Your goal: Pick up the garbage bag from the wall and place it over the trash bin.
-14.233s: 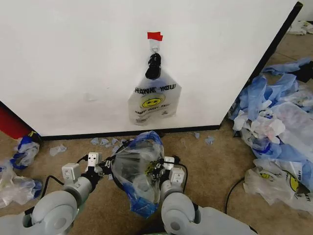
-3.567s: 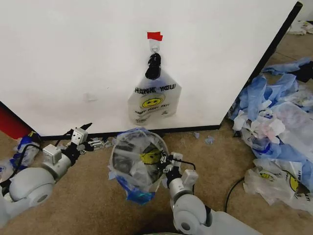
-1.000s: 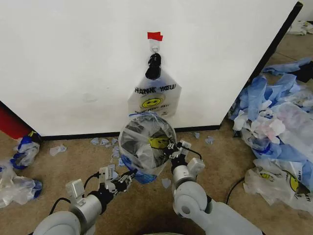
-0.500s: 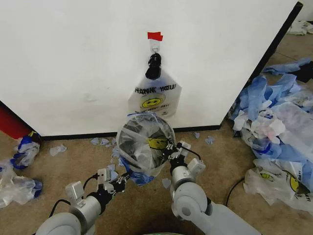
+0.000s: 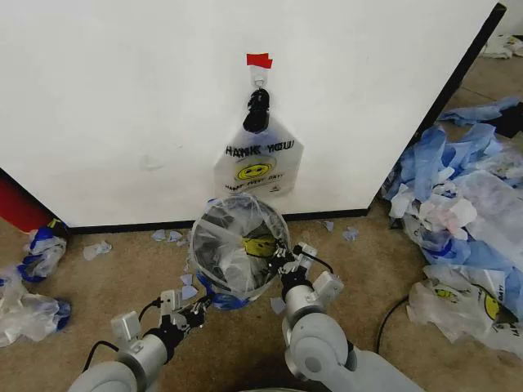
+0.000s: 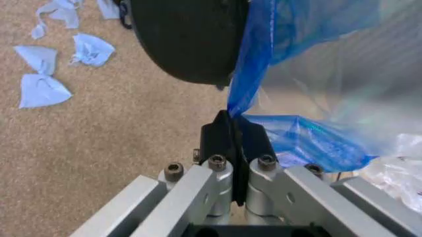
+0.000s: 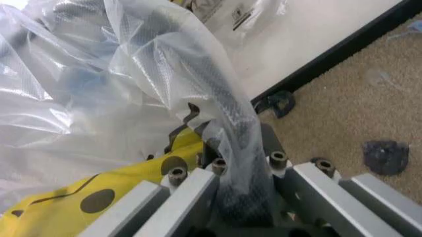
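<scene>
The black mesh trash bin (image 5: 214,245) is in front of the wall (image 5: 122,98), its mouth turned up toward me. The see-through garbage bag (image 5: 245,273) with its yellow smiley lines the bin and wraps over the rim. My right gripper (image 5: 286,256) is shut on the bin's rim (image 7: 224,106) through the bag film. Below the bin, my left gripper (image 5: 198,307) is shut on the bag's blue trim (image 6: 247,79), which hangs beside the bin's dark base (image 6: 188,39).
A whiter THANK YOU bag (image 5: 257,167) hangs from a black clip under red tape (image 5: 259,60) on the wall. A heap of blue and white bags (image 5: 466,204) covers the carpet at the right. Scraps (image 5: 96,249) and more bags (image 5: 37,249) lie at the left.
The bin and my right gripper have shifted a little left and toward me. My left gripper has drawn back slightly, still under the bin at the blue trim.
</scene>
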### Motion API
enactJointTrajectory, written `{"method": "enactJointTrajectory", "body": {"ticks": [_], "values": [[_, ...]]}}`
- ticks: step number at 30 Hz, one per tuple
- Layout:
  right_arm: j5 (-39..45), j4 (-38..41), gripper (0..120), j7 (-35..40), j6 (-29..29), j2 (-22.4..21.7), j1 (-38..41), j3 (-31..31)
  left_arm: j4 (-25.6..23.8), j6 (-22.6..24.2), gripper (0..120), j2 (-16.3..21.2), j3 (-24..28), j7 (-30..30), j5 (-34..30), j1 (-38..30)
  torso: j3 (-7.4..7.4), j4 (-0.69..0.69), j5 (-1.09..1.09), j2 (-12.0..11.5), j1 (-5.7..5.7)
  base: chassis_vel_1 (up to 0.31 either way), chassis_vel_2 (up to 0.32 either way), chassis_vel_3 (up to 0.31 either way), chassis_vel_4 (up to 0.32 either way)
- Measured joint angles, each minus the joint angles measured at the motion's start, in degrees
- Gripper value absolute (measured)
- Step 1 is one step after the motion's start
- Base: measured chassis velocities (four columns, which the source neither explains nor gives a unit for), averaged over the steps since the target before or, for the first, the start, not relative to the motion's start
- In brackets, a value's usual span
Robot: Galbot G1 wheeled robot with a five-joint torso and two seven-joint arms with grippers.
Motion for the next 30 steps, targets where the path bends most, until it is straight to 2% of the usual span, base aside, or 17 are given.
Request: {"method": "enactJointTrajectory", "body": {"ticks": [10, 30], "values": [[0.3, 0.8, 0, 0.5, -0.3, 0.0, -0.3, -0.4, 4.5, -0.3, 0, -2.9, 0.8, 0.6, 1.8, 0.0, 0.0, 0.0, 0.0, 0.0, 0.0, 0.0, 0.0, 0.0, 0.0], [-0.1, 0.9, 0, 0.5, -0.5, 0.1, -1.0, -0.8, 7.5, -0.8, 0, -4.5, 0.8, 0.9, 3.7, 1.2, 0.0, 0.0, 0.0, 0.0, 0.0, 0.0, 0.0, 0.0, 0.0]]}}
